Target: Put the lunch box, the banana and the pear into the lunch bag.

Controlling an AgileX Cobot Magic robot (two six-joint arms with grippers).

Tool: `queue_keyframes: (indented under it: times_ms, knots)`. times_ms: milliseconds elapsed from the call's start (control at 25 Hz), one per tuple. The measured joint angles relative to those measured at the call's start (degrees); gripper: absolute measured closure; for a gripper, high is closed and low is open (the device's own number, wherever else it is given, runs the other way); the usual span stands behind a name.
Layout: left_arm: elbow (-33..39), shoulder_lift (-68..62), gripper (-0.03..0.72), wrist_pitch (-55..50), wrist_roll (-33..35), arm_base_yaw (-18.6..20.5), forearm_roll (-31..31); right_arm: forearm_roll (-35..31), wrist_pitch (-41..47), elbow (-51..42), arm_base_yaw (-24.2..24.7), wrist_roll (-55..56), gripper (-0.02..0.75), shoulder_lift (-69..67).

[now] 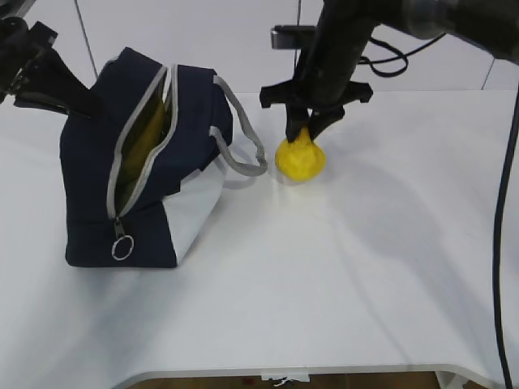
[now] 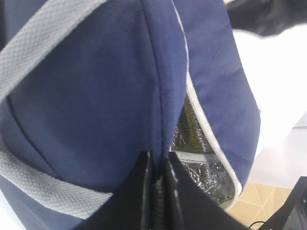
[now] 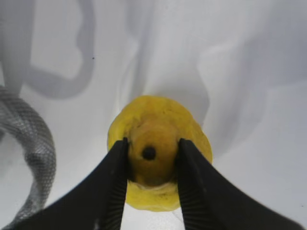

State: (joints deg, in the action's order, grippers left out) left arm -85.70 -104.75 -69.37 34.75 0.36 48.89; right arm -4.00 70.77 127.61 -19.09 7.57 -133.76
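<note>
Right wrist view shows my right tool [image 3: 149,189] pinching the pear [image 3: 160,148] at its neck on the desk [image 1: 340,267], beside the lunch bag [image 1: 146,162]; my left tool [image 2: 158,191] clamps the bag's fabric

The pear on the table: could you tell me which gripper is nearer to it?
Right. The right gripper has its fingers around the pear; the left gripper pinches the lunch bag.

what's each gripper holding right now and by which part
The right gripper pinches the pear by its narrow neck; the left gripper clamps a fold of the lunch bag.
</note>
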Motion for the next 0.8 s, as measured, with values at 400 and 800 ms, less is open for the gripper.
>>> queue_keyframes:
  times_ms: [400, 800]
  knots:
    - [0.00, 0.00, 0.676, 0.00, 0.00, 0.00, -0.51, -7.38, 1.00, 9.50, 0.00, -2.70, 0.489, 3.91]
    - [0.00, 0.00, 0.676, 0.00, 0.00, 0.00, -0.61, -28.56, 1.18, 9.53, 0.00, -9.57, 0.490, 7.00]
